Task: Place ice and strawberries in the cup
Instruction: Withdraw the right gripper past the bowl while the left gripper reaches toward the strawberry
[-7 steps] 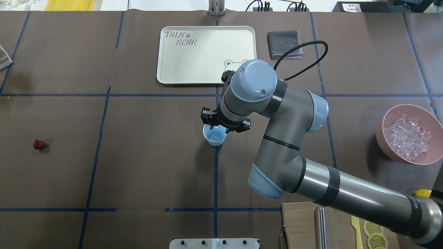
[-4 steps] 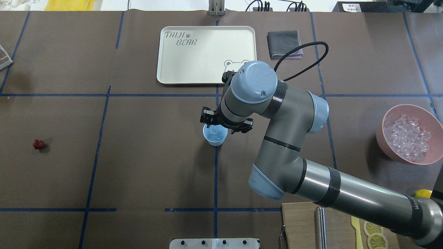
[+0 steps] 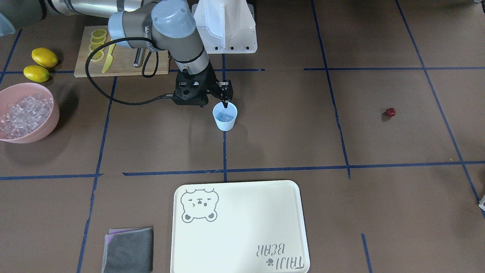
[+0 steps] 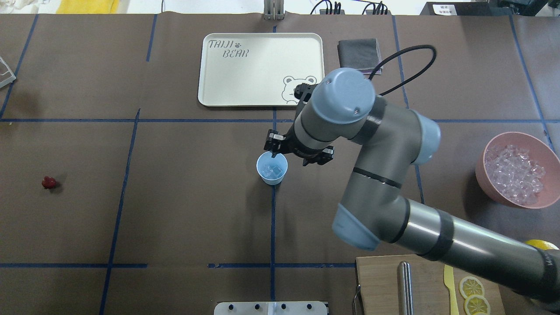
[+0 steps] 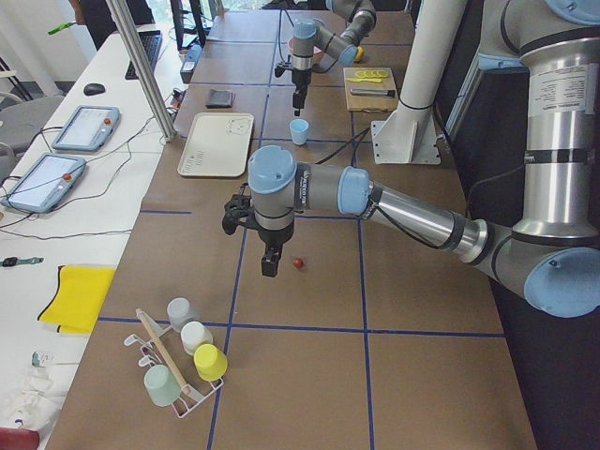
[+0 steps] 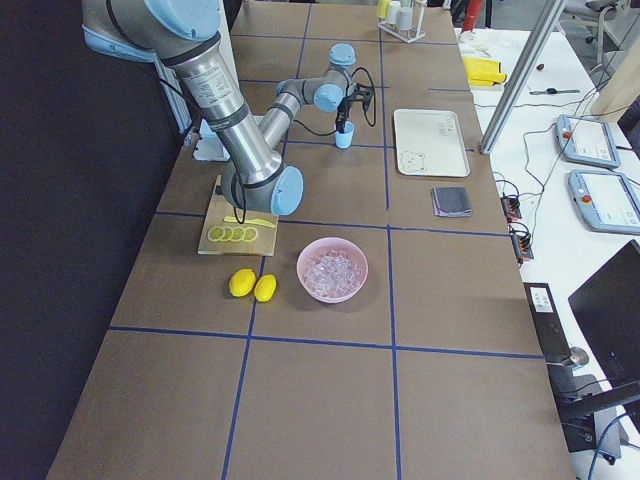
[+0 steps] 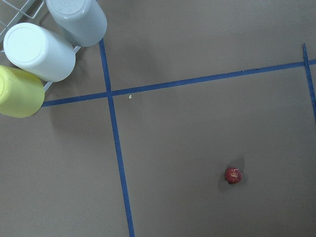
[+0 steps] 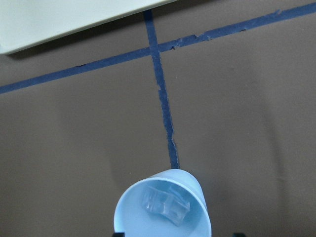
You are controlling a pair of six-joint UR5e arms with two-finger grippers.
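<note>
Right pincer (image 4: 294, 156): fingers spread, one tip over the far rim of the cup (image 4: 272, 181). Ice (image 4: 274, 171) lies inside the cup.

Left pincer (image 5: 269, 267): state cannot be told. Strawberry (image 5: 298, 263) rests on the surface (image 4: 175, 197) well away from it.

Tray (image 4: 262, 74) beyond the right pincer reads "TAIJI BEAR".

To my right sat a pink bowl (image 3: 44, 126) with two lemons (image 3: 44, 57) near it. Ahead of me, a cream tray (image 4: 262, 70) lay near a folded grey cloth (image 4: 359, 56).
</note>
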